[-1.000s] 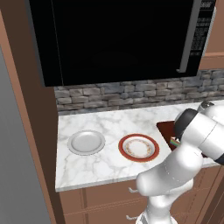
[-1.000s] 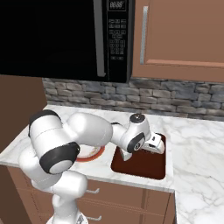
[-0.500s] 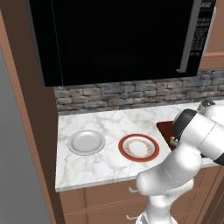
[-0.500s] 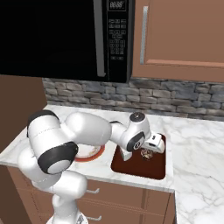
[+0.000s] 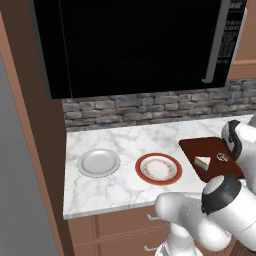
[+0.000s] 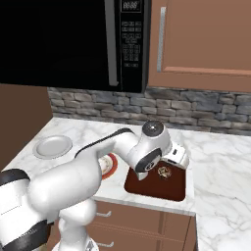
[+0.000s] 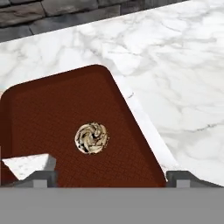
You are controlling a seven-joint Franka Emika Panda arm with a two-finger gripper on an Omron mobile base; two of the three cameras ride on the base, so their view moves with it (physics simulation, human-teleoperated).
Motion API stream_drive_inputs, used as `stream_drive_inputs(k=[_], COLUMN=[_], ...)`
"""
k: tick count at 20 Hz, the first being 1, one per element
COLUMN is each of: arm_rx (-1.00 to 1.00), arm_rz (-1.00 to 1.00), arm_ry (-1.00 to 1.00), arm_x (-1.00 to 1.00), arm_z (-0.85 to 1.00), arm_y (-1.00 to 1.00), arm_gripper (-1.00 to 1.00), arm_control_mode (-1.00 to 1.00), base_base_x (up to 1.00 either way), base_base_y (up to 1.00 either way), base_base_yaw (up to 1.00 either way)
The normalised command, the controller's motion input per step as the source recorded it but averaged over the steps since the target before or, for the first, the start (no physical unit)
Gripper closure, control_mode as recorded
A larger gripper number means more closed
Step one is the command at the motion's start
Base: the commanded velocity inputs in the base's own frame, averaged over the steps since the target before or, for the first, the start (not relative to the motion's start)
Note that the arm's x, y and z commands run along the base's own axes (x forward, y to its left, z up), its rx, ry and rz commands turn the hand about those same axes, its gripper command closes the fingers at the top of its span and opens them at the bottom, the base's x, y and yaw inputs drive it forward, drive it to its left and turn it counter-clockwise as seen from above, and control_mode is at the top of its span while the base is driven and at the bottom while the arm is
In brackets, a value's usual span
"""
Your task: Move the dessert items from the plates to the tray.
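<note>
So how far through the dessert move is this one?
Looks finished: the cupcake and cake slice both lie on the tray, and both plates, silver and red-rimmed, are bare. The gripper is open above the cupcake, holding nothing. Nothing looks left.

I can read nothing here: the microwave's control panel (image 6: 131, 44) carries a small display and rows of buttons, but every mark on them is blurred.

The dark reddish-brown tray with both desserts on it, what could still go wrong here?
The open gripper hangs just above the small swirl-topped cupcake; a careless lift-off might clip it. The rainbow-layered cake slice lies close beside, so a knocked cupcake could hit it. The dark reddish-brown tray lies near the marble counter's front edge.
</note>
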Motion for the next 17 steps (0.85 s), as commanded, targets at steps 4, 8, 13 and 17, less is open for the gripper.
stream_drive_inputs(k=[4,8,13,17], arm_rx=[0.0,0.0,-0.11,-0.24], arm_rz=[-0.01,0.0,0.0,0.0], arm_ry=[-0.29,-0.24,-0.14,-0.22], arm_x=[-0.98,-1.0,-0.97,-0.96], arm_z=[1.0,1.0,1.0,0.76], arm_y=[0.0,0.04,0.76,1.0], arm_gripper=[-1.0,-1.0,-1.0,-1.0], arm_control_mode=[-1.0,-1.0,-1.0,-1.0], base_base_x=[0.0,0.0,0.0,0.0], base_base_y=[0.0,0.0,0.0,0.0], base_base_yaw=[0.0,0.0,0.0,0.0])
